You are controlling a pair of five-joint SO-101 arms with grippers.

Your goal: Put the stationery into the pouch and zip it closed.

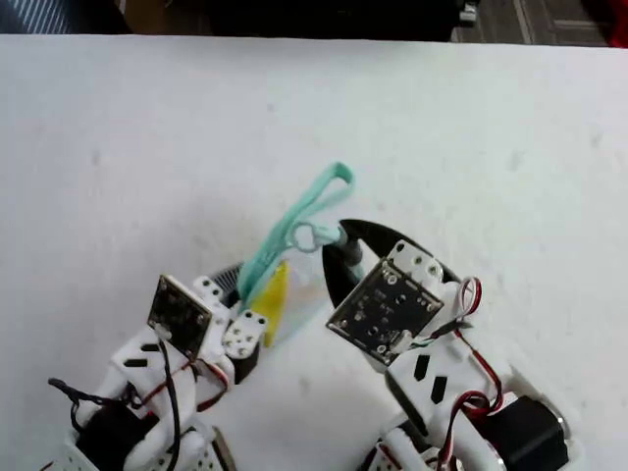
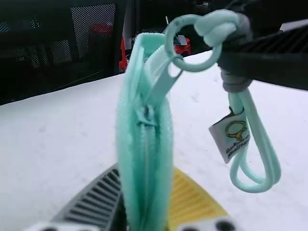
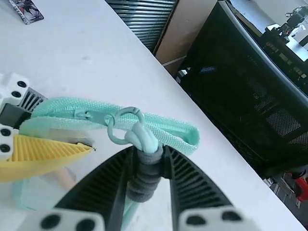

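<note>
The pouch is a slim mint-green case with a zip of the same colour along its top edge. It is lifted off the white tabletop and stands on edge between the two arms. In the left wrist view the pouch is seen end-on. Its zipper pull leads up to a pale ring, from which a looped wrist strap and a small paper tag hang.

The left tool is closed on the pouch's near end, one grey ribbed finger and one yellow finger pressed to either face. The right tool has its black fingers pinched nearly together on the grey collar of the wrist strap, just below the ring. The fingers touch the cord, not the pouch's fabric.

From the high view the pouch's long axis runs diagonally. It rises from the left tool toward the far right, with the free end pointing away from both arms. The right tool sits just beside its middle.
</note>
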